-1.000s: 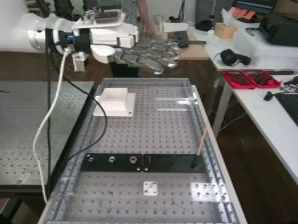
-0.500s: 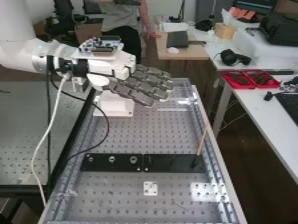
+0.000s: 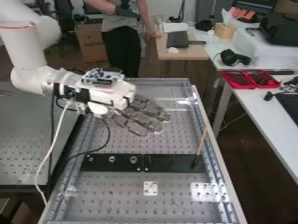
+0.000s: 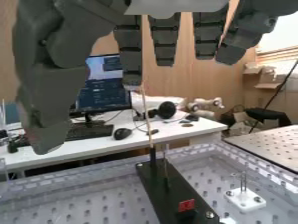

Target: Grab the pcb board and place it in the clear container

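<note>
One dark grey hand was found released, its fingers extended, above the bench between the far end and mid-length, left of centre in the high view. Two black plates lay end to end across the bench. Three round fittings sat on the left one; a thin stick stood on the right one, near the bench's right edge. A small white plate lay apart from these, nearer the bench's near end. A circuit board was mounted atop the arm's wrist. Which items were the pcb board and the clear container could not be told.
</note>
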Motion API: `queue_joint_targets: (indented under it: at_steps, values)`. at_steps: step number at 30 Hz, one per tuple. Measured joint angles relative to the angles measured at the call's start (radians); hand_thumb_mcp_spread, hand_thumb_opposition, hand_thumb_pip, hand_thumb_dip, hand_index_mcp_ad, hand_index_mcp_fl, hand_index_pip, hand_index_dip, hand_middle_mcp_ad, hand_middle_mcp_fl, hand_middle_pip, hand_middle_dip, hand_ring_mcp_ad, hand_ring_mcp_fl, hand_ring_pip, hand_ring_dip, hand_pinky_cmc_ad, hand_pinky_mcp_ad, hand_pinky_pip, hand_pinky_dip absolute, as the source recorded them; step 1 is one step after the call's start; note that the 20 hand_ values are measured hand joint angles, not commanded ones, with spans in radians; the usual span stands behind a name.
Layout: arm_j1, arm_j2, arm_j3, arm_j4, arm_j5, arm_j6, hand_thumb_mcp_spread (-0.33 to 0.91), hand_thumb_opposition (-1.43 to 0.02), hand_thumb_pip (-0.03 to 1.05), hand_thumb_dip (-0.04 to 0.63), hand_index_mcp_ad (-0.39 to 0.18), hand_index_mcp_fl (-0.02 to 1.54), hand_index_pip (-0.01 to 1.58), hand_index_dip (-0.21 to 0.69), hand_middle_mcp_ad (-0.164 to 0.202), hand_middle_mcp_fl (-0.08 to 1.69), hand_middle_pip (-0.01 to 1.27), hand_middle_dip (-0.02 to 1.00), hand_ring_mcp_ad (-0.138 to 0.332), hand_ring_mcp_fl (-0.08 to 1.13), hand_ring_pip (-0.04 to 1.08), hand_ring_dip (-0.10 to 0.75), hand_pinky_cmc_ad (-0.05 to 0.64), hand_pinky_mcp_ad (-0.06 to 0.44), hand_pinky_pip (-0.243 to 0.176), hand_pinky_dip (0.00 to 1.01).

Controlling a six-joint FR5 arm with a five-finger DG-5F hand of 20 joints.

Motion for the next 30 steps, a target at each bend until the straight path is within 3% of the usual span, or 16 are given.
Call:
queue_joint_targets:
  at_steps: [5,14,25,30]
  values:
    - [-0.014,-0.039,-0.015,0.057,0.022,-0.004,0.52,-0.73,0.32,0.127,-0.04,0.16,0.69,0.293,0.11,0.02,0.15,0.1,0.253,0.01,0.09,-0.045,0.295,0.195,-0.11,0.19]
    - [-0.031,-0.103,-0.038,0.176,0.05,-0.026,0.55,-0.76,0.33,0.164,-0.075,0.09,1.06,0.293,0.094,0.02,0.15,0.13,0.253,0.0,0.08,-0.037,0.281,0.195,-0.105,0.18]
    - [-0.076,-0.193,-0.013,0.273,0.016,-0.079,0.59,-0.79,0.33,0.175,-0.089,0.06,1.25,0.293,0.075,0.04,0.15,0.13,0.244,0.0,0.08,-0.023,0.281,0.199,-0.108,0.18]
    - [-0.106,-0.219,0.007,0.288,-0.029,-0.099,0.6,-0.8,0.33,0.188,-0.105,0.06,1.31,0.279,0.075,0.04,0.15,0.14,0.243,0.01,0.09,-0.005,0.281,0.202,-0.089,0.18]
